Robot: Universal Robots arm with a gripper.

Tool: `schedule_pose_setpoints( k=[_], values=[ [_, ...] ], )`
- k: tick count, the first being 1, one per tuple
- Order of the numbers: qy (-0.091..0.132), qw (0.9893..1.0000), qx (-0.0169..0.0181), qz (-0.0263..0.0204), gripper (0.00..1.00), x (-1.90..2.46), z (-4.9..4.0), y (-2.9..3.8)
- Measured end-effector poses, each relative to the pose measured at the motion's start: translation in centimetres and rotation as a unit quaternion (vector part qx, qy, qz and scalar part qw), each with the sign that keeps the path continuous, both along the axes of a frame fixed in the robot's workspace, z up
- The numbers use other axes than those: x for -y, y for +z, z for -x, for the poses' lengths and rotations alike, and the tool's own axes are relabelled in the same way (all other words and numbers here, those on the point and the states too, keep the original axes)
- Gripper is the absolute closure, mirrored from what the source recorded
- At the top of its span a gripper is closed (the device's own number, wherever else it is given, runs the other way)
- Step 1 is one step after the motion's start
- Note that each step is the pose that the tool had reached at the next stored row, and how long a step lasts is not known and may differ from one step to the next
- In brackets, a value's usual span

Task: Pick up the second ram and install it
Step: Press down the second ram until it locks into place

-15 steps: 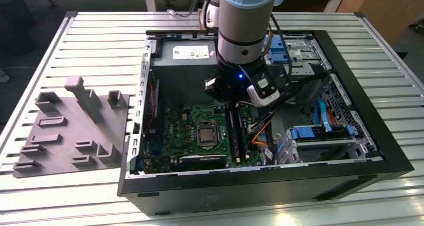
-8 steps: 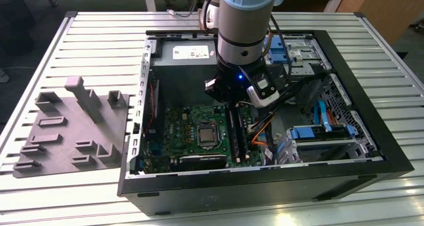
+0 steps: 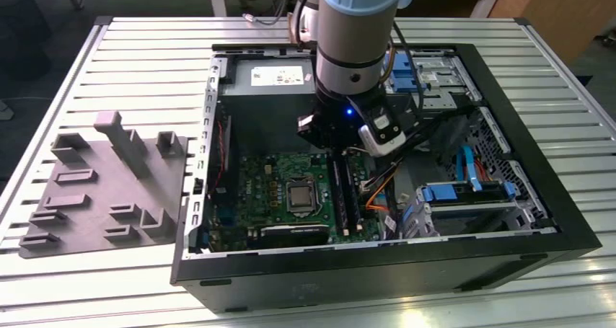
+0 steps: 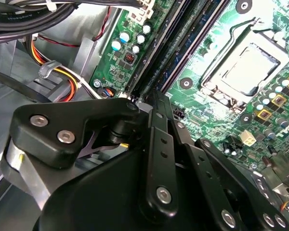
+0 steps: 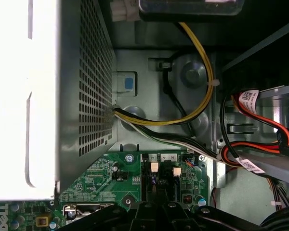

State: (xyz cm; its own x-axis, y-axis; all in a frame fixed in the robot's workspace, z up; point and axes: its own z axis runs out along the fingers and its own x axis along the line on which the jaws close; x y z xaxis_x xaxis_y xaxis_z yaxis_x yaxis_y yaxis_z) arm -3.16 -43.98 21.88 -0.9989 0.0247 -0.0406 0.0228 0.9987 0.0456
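Exterior view: open computer case (image 3: 539,220) lying on a slatted table (image 3: 115,54); grey foam tray (image 3: 106,191) at the exterior view's left. The arm (image 3: 351,47) reaches down into the case, with the gripper (image 3: 337,149) directly above the motherboard (image 3: 279,191) at the far end of the long RAM slots (image 3: 344,198). The second ram cannot be made out here for certain.

Second wrist view: black gripper linkage close up, fingers (image 4: 156,103) drawn near together over the end of the slots (image 4: 178,53); whether a stick is pinched between them cannot be told. CPU socket (image 4: 241,67) just beside.

First wrist view: fingers (image 5: 151,211) over the slot end (image 5: 151,180); power supply (image 5: 82,91) and cables (image 5: 197,106) beyond.

Judgement: good seating calls for the stick square to 1 slot, latches open, pressure straight down.
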Motion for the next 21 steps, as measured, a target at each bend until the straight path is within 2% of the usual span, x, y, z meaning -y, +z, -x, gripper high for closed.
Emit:
schedule_pose_setpoints(
  k=[16, 18, 21],
  values=[
    [0.000, 1.0000, 0.0002, 0.0000, 0.89, 0.00, 0.00, -0.22],
    [0.000, 1.0000, 0.0005, -0.0009, 0.89, -0.02, 0.00, -0.01],
    [0.000, 1.0000, 0.0002, -0.0001, 0.89, 0.00, 0.00, 0.70]
  ],
)
